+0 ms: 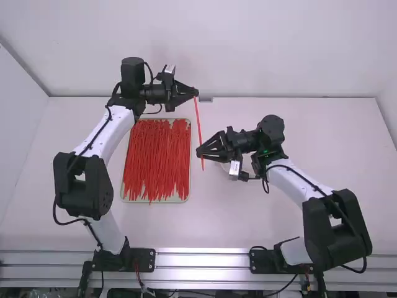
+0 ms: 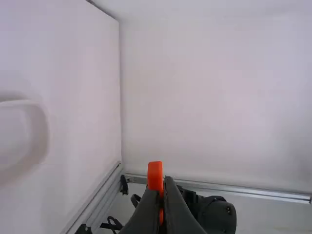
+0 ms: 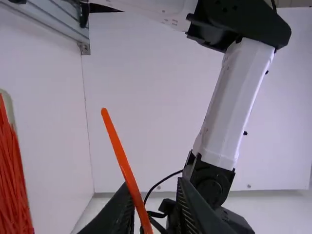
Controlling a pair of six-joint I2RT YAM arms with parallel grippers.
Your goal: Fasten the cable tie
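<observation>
A single red cable tie (image 1: 198,121) is held nearly level, front to back, above the table, behind the middle. My left gripper (image 1: 195,94) is shut on its back end, and the orange end (image 2: 155,175) sticks out past the closed fingers (image 2: 171,195). My right gripper (image 1: 198,151) sits at the tie's front part, coming in from the right. In the right wrist view the tie (image 3: 119,151) passes between that gripper's fingers (image 3: 122,204), which stand apart around it, and it lies close against one finger. The tie's front tip (image 1: 202,166) pokes out past the right gripper.
A flat tray (image 1: 189,162) holding many red cable ties (image 1: 156,160) lies left of the middle, under the left arm; their edge (image 3: 9,185) also appears in the right wrist view. White walls close the table's back and left side. Bare tabletop lies to the right.
</observation>
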